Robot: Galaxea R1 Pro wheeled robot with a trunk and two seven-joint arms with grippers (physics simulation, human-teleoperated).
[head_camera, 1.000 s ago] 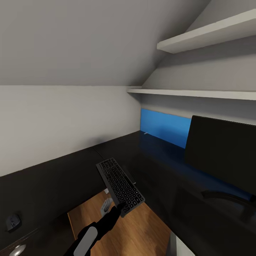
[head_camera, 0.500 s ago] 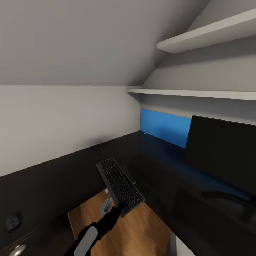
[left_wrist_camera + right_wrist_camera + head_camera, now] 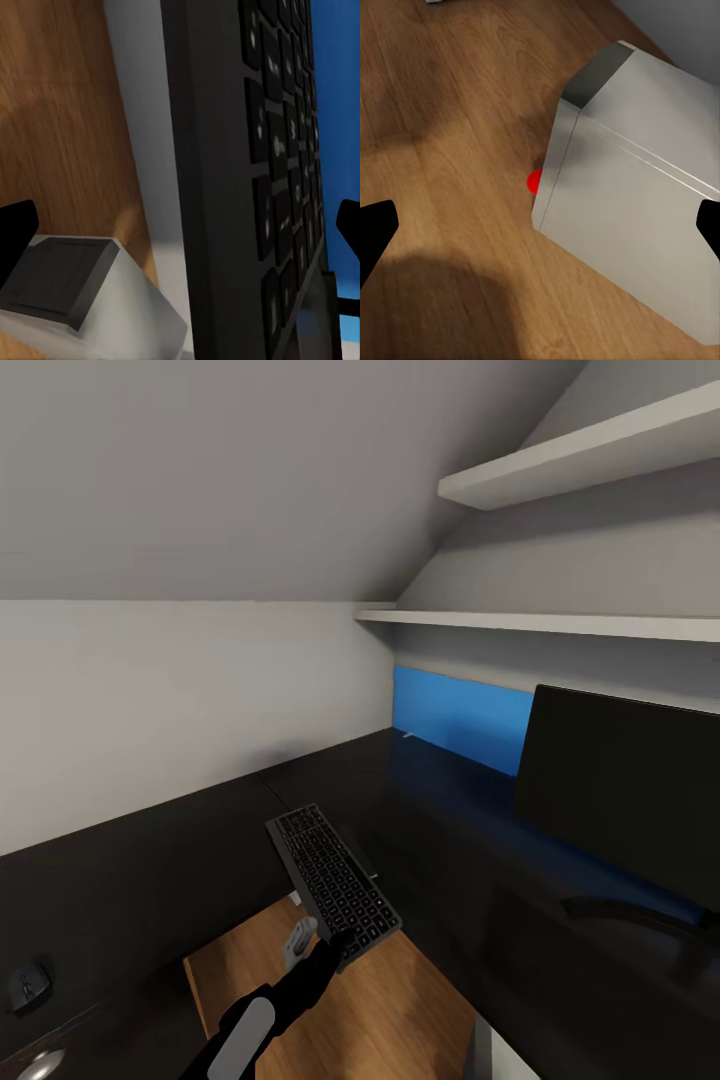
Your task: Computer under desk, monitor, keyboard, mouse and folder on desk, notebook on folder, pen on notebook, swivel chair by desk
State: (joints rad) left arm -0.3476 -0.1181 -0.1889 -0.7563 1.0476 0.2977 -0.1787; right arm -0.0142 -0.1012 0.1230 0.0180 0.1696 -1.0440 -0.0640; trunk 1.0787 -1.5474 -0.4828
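Observation:
My left gripper point(image 3: 338, 946) is shut on the near end of the keyboard point(image 3: 333, 882), a slim dark grey board with black keys. It hangs tilted above the floor gap inside the corner of the black L-shaped desk point(image 3: 170, 860). Close up, the keyboard point(image 3: 255, 172) runs between the left fingers. The monitor point(image 3: 620, 790) stands on the desk at the right. The mouse point(image 3: 27, 987) lies on the desk at the far left. The light grey computer point(image 3: 645, 217) stands on the wooden floor below my open right gripper point(image 3: 540, 229); the computer point(image 3: 82, 300) also sits beneath the keyboard.
A blue wall panel point(image 3: 460, 718) backs the desk behind the monitor. Two white shelves point(image 3: 560, 622) jut out above it under a sloped ceiling. Wooden floor point(image 3: 350, 1020) lies between the desk wings. A small red spot point(image 3: 534, 181) marks the floor beside the computer.
The whole head view has slid slightly left, so the camera moved. The keyboard stays in the left gripper at the same tilt.

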